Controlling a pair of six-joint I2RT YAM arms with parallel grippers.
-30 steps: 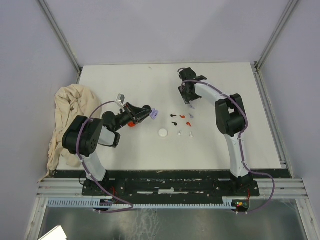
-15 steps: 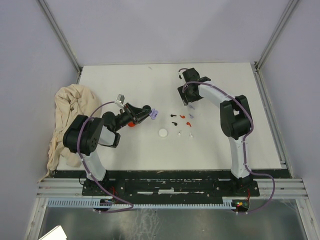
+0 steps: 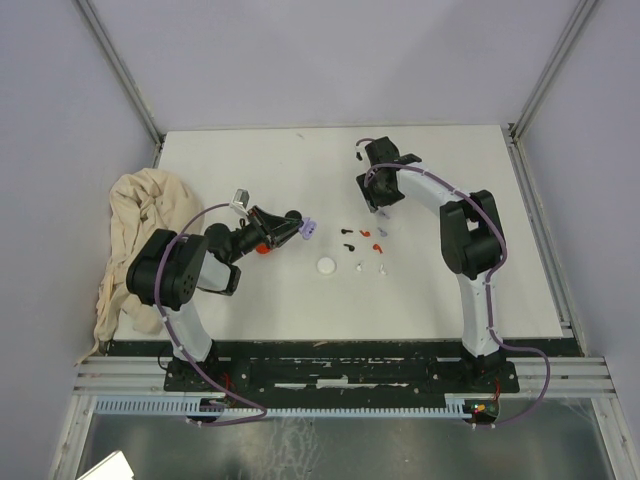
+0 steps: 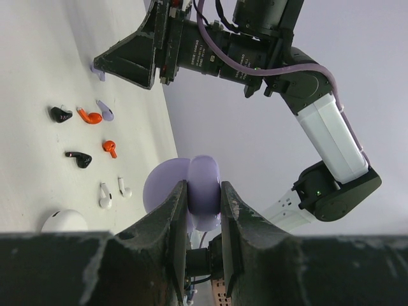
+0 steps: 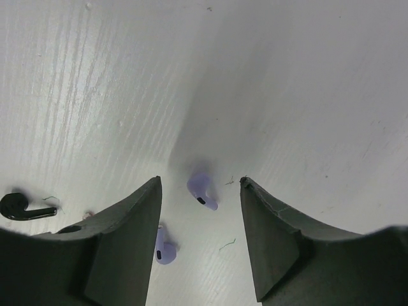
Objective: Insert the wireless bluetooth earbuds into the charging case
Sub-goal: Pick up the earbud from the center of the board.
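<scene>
Lilac is the colour I watch. My right hand (image 5: 200, 182) hangs low over the tabletop (image 5: 306, 76). Its two fingers (image 5: 127, 242) are partly open, and it holds nothing.

One lilac earbud (image 5: 203, 192) lies flat on the tabletop, right in the gap between those fingers. It touches neither of them. Its long way runs along the gap with only a small slant. So I think my fingers would shut across its thin sides, and that is the good way round. If I come straight down, I think it will sit in the middle of my grip.

Just beside that lilac earbud, close by one finger, lies the other lilac earbud (image 5: 164, 247). I think I must take care not to bump it. A black earbud (image 5: 22, 207) lies further out on the same side.

The red earbuds (image 3: 365, 233) lie nearer than that one. The white earbuds (image 3: 358, 267) lie near them, a bit closer to my arm bases.

Well apart from the lilac earbud, beyond all of those, is my left hand (image 4: 204, 188). It is squeezed tight on the lilac charging case (image 4: 205, 169) and holds it up off the tabletop. The lid looks open.

So my right hand is much the nearer one. The lilac earbud is for it to pick up, and the case waits on the far side.
</scene>
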